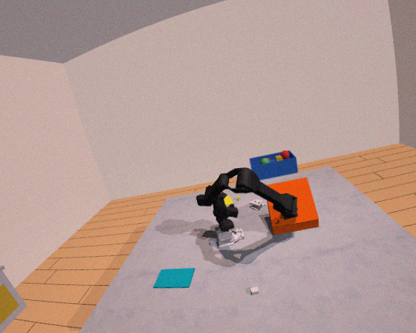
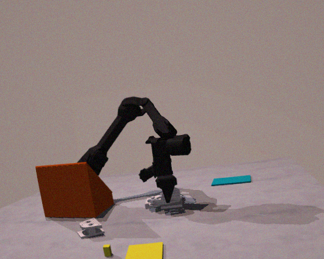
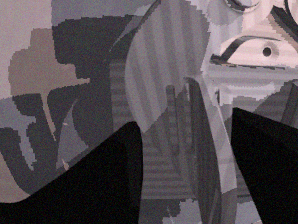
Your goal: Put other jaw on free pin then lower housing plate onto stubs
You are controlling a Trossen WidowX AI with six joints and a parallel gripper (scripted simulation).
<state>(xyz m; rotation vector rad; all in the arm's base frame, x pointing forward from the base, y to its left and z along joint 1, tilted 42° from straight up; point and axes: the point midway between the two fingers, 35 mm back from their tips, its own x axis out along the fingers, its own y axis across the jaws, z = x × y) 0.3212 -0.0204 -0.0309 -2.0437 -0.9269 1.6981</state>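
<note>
My gripper [image 1: 226, 228] [image 2: 168, 201] [image 3: 184, 125] points down at the pale assembly [image 1: 238, 234] [image 2: 151, 204] [image 3: 245, 55] and is shut on a grey jaw [image 3: 172, 60]. The jaw shows as a ribbed, upright piece between the two black fingers in the wrist view. It is low, at the assembly. The other jaw cannot be told apart, and the pins and the meeting of the gear teeth are hidden or too small to tell. A white part with two holes [image 1: 257, 204] [image 2: 91, 227], apparently the housing plate, stands apart from the assembly, near the orange block.
The orange block [image 1: 294, 202] [image 2: 64, 190] is beside the arm's base. A teal sheet [image 1: 175, 278] [image 2: 231, 180], a yellow sheet [image 1: 228, 201] [image 2: 145, 251], a small yellow piece [image 1: 239, 198] [image 2: 107, 250] and a small white cube [image 1: 254, 290] lie around. A blue bin [image 1: 275, 170] stands behind.
</note>
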